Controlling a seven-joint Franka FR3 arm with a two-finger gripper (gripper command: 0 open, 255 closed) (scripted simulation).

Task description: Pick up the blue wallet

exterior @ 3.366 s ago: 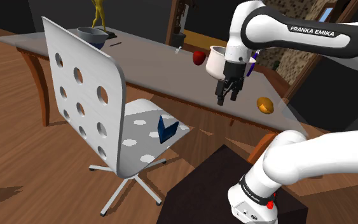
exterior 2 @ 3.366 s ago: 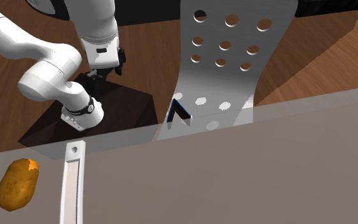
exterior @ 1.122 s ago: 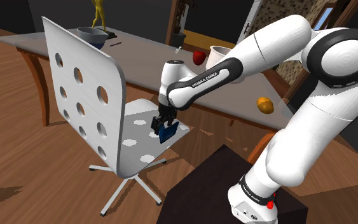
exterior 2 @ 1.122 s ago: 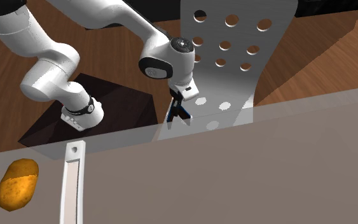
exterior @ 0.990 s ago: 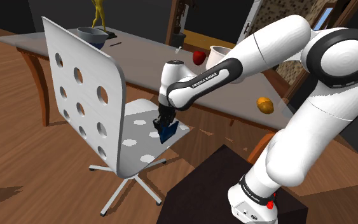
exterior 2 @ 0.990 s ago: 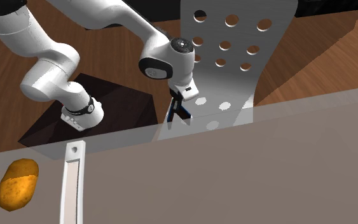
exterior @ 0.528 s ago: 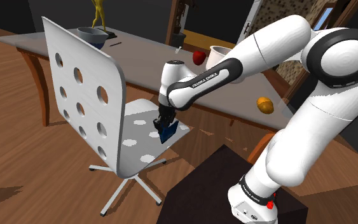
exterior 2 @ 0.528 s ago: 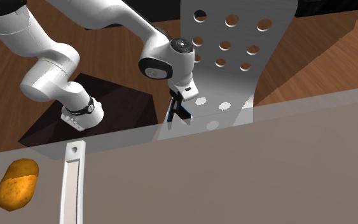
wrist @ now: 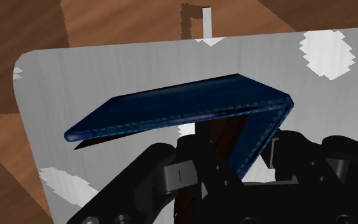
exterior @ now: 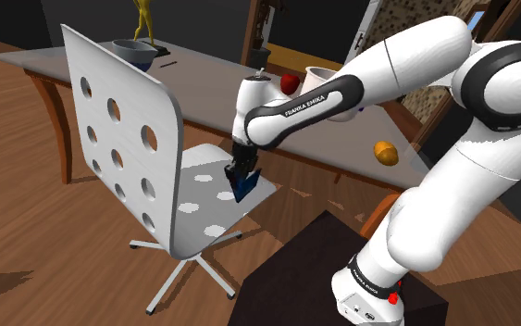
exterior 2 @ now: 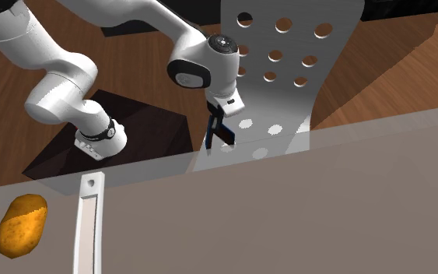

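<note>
Blue wallet [wrist: 184,108] is sitting half open in a V. One flap is fanning out ahead of the fingers, the other is running back between them. Gripper [wrist: 212,168] is open around that rear flap, a finger on either side, not pinching it yet.

Wallet is right at the fingertips over the white chair seat [wrist: 107,70], near the seat edge on the stand's side. Can't tell if it's touching the seat.

In the shoulder view the gripper [exterior: 240,176] is pointing down, wallet [exterior: 243,190] just below it. Perforated backrest [exterior: 119,139] is standing past the wallet, on the far side from the arm.

Grey table [exterior: 203,74] is running behind the gripper, well apart. Red apple [exterior: 290,84] and orange potato [exterior: 385,153] are sitting on it, higher than the gripper.
</note>
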